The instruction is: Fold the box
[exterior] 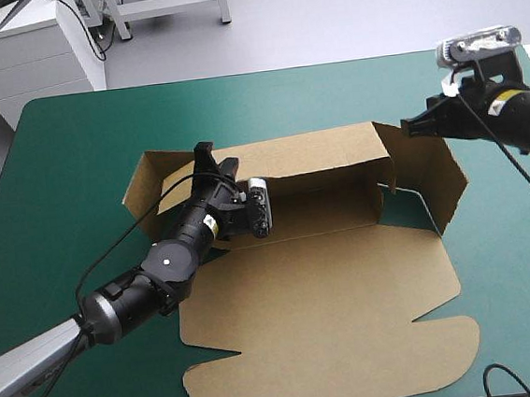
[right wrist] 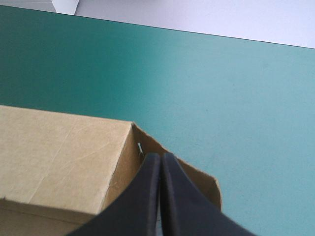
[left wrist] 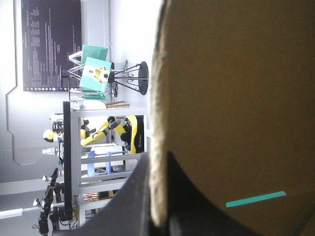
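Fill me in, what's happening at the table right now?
Two robot arms are folding a brown box on the table. Back wall is up, lid flat. The left gripper pinches the back wall; the right gripper, shut, sits at the right end flap.

1. The box [exterior: 331, 295]: brown board, matt and papery, with faint creases on the wall ahead of the right jaws.
2. Its cut edge between the left jaws looks pale, fibrous and rough.
3. The cover [exterior: 74, 161]: teal-green, matt, smooth and even beyond the right jaws.
4. The fingers [right wrist: 142, 196]: black, smooth, with a dull plastic-like sheen.
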You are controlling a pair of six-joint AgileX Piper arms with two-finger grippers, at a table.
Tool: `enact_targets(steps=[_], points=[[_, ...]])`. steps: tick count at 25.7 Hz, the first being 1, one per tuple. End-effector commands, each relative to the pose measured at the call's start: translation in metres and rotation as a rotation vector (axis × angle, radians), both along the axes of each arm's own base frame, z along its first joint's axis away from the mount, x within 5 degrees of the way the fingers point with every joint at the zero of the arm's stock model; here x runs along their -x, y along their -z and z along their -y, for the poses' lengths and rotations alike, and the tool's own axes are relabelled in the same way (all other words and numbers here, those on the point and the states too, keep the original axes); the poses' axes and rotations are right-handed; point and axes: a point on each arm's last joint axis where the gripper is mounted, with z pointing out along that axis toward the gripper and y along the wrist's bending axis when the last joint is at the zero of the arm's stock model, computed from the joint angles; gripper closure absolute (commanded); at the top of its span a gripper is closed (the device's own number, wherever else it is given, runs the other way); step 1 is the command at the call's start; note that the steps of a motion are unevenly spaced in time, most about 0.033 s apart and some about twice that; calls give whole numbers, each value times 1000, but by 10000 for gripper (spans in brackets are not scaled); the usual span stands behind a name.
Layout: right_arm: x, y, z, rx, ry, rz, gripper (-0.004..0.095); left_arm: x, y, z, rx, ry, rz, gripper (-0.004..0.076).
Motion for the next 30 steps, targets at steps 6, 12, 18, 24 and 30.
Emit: enact_targets(steps=[6, 12, 18, 24, 30], points=[[-78, -13, -9, 20, 6, -30, 912, -2, -23, -10, 94, -57, 82, 731], [-123, 17, -15, 27, 8, -163, 912, -2, -24, -10, 100, -51, 79, 731], [-146, 42, -2, -24, 55, -265, 912, -2, -24, -11, 116, -62, 76, 731], [-151, 62, 4, -47, 36, -394, 912, -2, -24, -11, 116, -62, 76, 731], [-148, 69, 3, -27, 11, -457, 912, -2, -24, -11, 116, -64, 76, 731]])
